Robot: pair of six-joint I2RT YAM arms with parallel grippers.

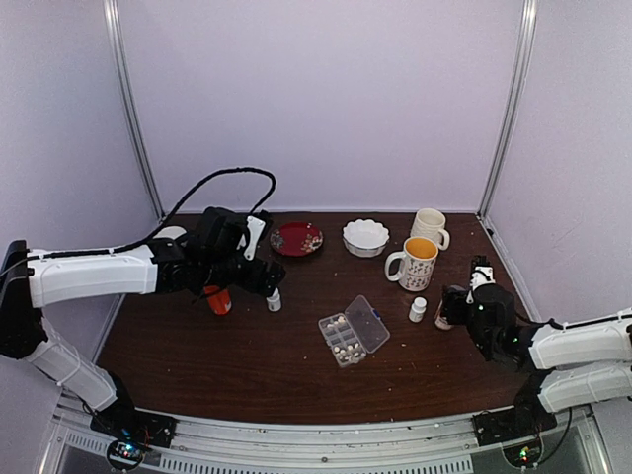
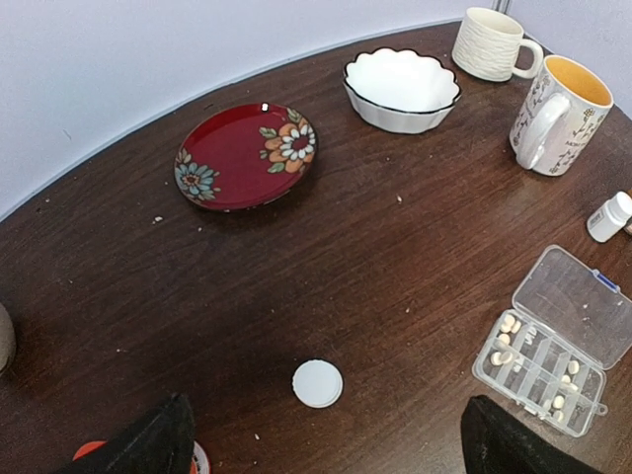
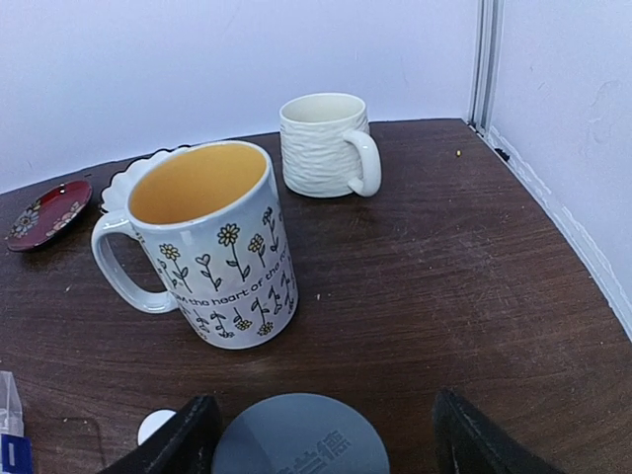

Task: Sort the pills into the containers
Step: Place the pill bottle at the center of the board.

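Note:
The clear organizer box (image 1: pixel 354 331) lies open mid-table, its lid folded to the right. Whitish pills (image 1: pixel 341 325) sit in several of its compartments; they also show in the left wrist view (image 2: pixel 507 323), in the box (image 2: pixel 592 296) at the right edge. My left gripper (image 1: pixel 262 279) is open and empty, hovering over a small white bottle (image 1: pixel 274 299) whose cap (image 2: pixel 317 383) lies between the wide-apart fingers. My right gripper (image 1: pixel 456 301) is open, its fingers (image 3: pixel 188 434) either side of a grey-capped bottle (image 3: pixel 301 439) with a gap on the right.
An orange pill bottle (image 1: pixel 217 299) stands by my left finger. A second small white bottle (image 1: pixel 418 309) stands right of the box. Behind are a flowered mug (image 1: pixel 415 263), a cream mug (image 1: pixel 429 227), a white bowl (image 1: pixel 365 237) and a red plate (image 1: pixel 296 239).

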